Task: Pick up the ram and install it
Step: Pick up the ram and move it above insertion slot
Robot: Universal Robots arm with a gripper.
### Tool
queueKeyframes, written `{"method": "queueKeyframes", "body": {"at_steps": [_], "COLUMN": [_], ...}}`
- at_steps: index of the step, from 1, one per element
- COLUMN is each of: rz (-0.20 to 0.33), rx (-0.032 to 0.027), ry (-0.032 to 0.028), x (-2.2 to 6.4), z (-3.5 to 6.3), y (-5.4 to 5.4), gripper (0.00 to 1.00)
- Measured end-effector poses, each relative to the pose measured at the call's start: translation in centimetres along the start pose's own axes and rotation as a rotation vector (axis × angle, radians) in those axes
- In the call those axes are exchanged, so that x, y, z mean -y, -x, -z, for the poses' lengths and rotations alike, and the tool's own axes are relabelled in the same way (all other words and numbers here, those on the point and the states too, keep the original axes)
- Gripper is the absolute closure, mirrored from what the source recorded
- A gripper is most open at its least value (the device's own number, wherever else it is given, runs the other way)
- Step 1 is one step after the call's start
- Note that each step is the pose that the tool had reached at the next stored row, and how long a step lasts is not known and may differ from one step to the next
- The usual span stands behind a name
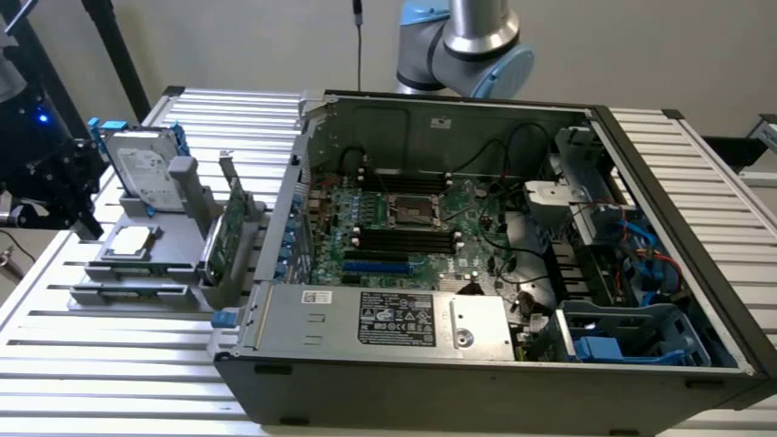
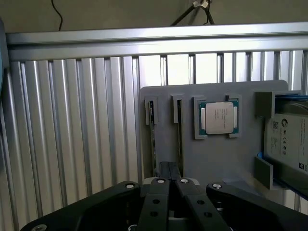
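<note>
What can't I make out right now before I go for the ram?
- Dark green ram stick: wrist view, the grey plastic holder's two narrow slots show only thin dark edges; which holds it is unclear.
- Rest of the holder: wrist view, hidden behind the black end effector.
- Silver hard drive: wrist view, cut off by the frame edge.
- Black memory slots on the green motherboard: exterior view, too small to tell whether filled.
</note>
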State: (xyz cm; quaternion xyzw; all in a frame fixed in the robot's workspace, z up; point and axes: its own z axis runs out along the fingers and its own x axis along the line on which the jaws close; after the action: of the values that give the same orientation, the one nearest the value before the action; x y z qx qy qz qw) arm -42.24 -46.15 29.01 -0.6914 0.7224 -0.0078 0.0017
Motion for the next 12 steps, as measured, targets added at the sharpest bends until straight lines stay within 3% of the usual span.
{"method": "queueKeyframes", "body": {"at_steps": [6, 12], "rz": [0.003, 0.003], "rx": [-0.0001, 0.0], "ry": [0.0001, 0.0001], "x": [-0.76, -0.84], "z": [-0.17, -0.22], "y": [-0.47, -0.58], "gripper": [0.89, 0.89]}}
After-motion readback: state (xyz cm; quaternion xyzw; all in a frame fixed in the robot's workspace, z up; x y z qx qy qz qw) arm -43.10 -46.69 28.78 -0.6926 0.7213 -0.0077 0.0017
